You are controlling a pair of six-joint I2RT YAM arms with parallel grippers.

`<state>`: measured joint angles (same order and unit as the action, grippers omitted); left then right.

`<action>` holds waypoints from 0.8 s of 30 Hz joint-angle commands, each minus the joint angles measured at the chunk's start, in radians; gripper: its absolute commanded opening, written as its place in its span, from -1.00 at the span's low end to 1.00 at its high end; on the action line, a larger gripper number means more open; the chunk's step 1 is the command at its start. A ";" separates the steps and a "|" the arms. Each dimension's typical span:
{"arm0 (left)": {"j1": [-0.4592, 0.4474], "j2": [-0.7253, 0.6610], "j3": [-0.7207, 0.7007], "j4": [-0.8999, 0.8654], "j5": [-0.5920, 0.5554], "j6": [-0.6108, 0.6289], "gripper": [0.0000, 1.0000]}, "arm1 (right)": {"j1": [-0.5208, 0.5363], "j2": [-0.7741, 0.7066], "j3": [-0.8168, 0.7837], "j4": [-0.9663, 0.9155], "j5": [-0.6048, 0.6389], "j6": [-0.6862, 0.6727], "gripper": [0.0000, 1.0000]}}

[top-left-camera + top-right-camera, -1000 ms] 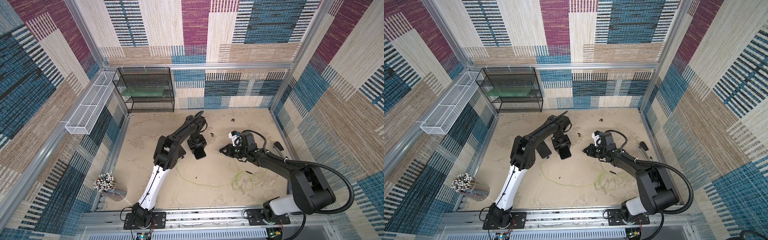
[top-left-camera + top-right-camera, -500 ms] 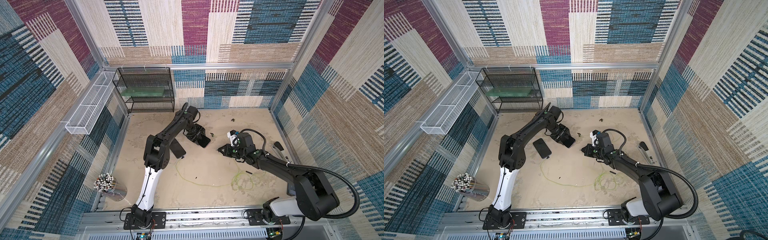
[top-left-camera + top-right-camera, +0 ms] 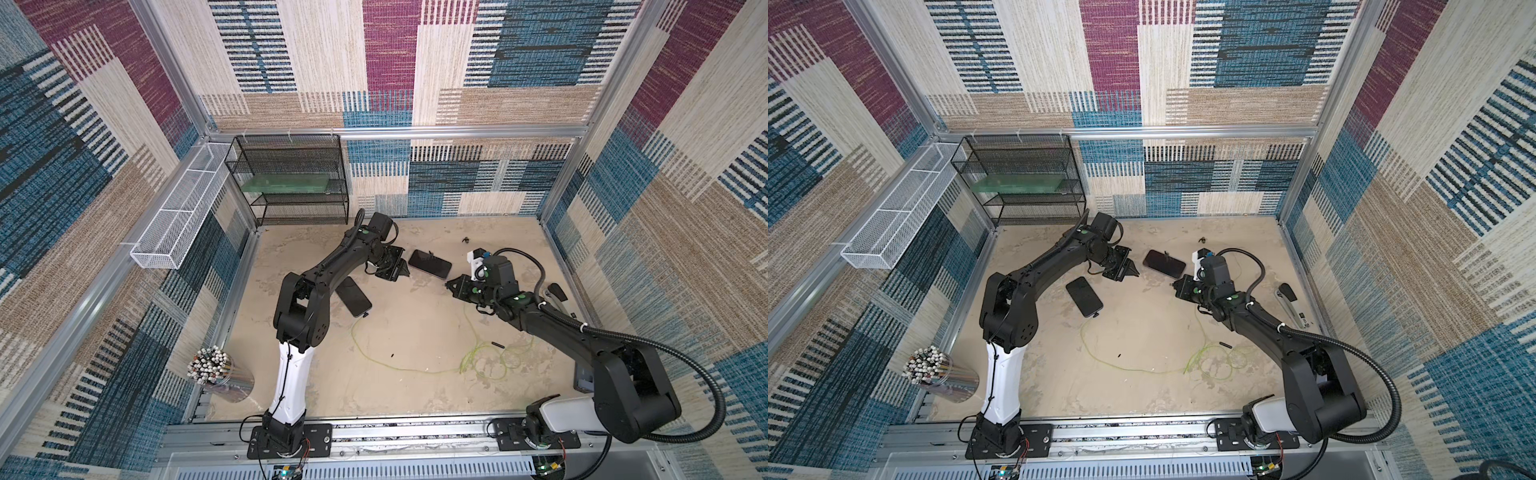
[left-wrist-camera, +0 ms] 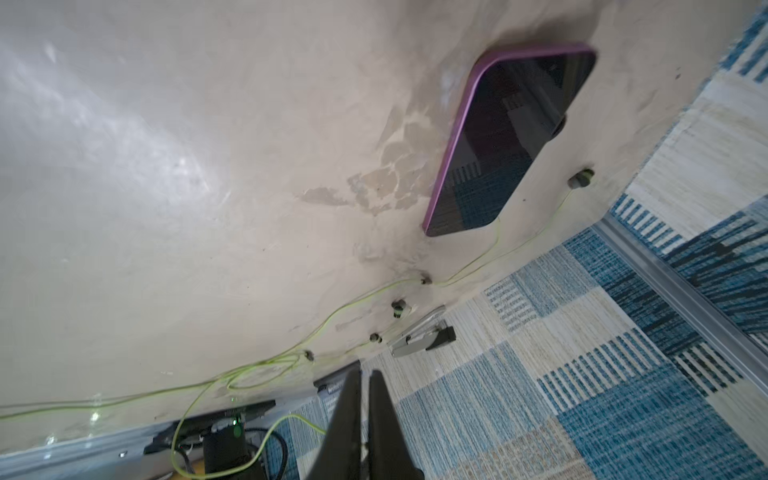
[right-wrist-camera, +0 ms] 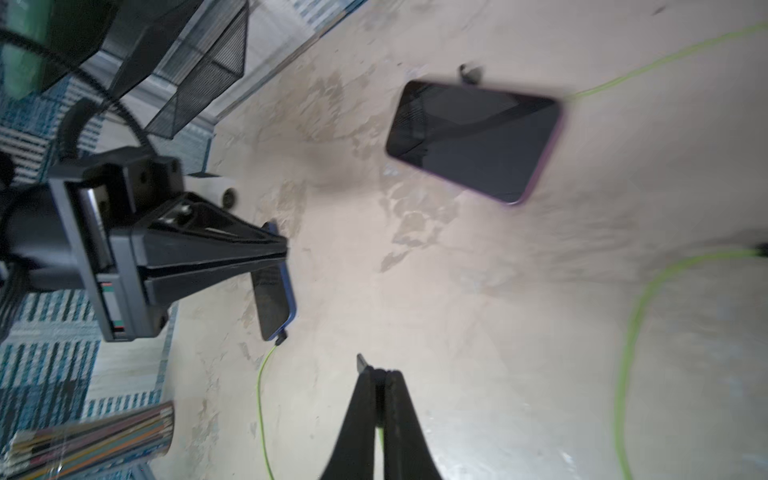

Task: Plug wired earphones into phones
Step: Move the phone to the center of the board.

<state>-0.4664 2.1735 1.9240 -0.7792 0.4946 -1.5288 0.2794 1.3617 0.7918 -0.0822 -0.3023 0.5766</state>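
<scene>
Two black phones lie flat on the sandy table. The purple-edged phone (image 3: 429, 263) (image 3: 1164, 263) (image 4: 511, 141) (image 5: 473, 145) lies just right of my left gripper (image 3: 405, 272) (image 3: 1136, 272) (image 4: 361, 374), which is shut and empty. The blue-edged phone (image 3: 353, 296) (image 3: 1084, 296) (image 5: 272, 299) lies beside the left arm, with a black plug (image 5: 280, 337) at its near end. My right gripper (image 3: 449, 286) (image 3: 1174, 286) (image 5: 376, 370) is shut on a second earphone plug (image 5: 360, 360). This plug's tip points towards the purple phone. The earphones' thin yellow-green cable (image 3: 399, 368) (image 3: 1129, 368) loops over the table in front.
A black mesh shelf (image 3: 291, 183) stands at the back left and a white wire basket (image 3: 178, 216) hangs on the left wall. A cup of pens (image 3: 212, 370) stands front left. A stapler-like tool (image 3: 555, 293) lies by the right wall. An earbud (image 3: 466, 239) lies behind the right gripper.
My left gripper carried the purple-edged phone back and to the right, let it go on the table, drew back and shut. The right arm has barely moved.
</scene>
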 commanded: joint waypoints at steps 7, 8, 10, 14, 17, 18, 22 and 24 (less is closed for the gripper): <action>-0.012 0.133 0.254 -0.102 -0.259 0.294 0.44 | -0.180 0.132 0.144 -0.010 -0.031 -0.081 -1.00; -0.016 0.142 0.259 -0.102 -0.274 0.300 0.47 | -0.188 0.189 0.188 0.001 -0.038 -0.096 -1.00; -0.020 0.145 0.255 -0.102 -0.279 0.318 0.55 | -0.192 0.305 0.289 0.008 -0.042 -0.140 -1.00; -0.026 0.090 0.168 -0.057 -0.272 0.359 0.56 | -0.197 0.553 0.489 0.081 -0.121 -0.213 -1.00; -0.025 0.025 0.077 -0.005 -0.272 0.395 0.55 | -0.206 0.714 0.625 0.110 -0.178 -0.219 -1.00; -0.025 0.010 0.055 -0.001 -0.272 0.410 0.55 | -0.207 0.758 0.669 0.108 -0.192 -0.218 -1.00; -0.017 -0.043 -0.036 0.034 -0.243 0.445 0.53 | -0.210 0.924 0.816 0.094 -0.281 -0.184 -0.99; -0.015 -0.059 -0.078 0.059 -0.216 0.447 0.52 | -0.209 0.961 0.842 0.098 -0.320 -0.164 -0.99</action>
<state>-0.4850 2.1338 1.8801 -0.7670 0.2443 -1.1244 0.0669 2.2871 1.6016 -0.0158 -0.5323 0.3920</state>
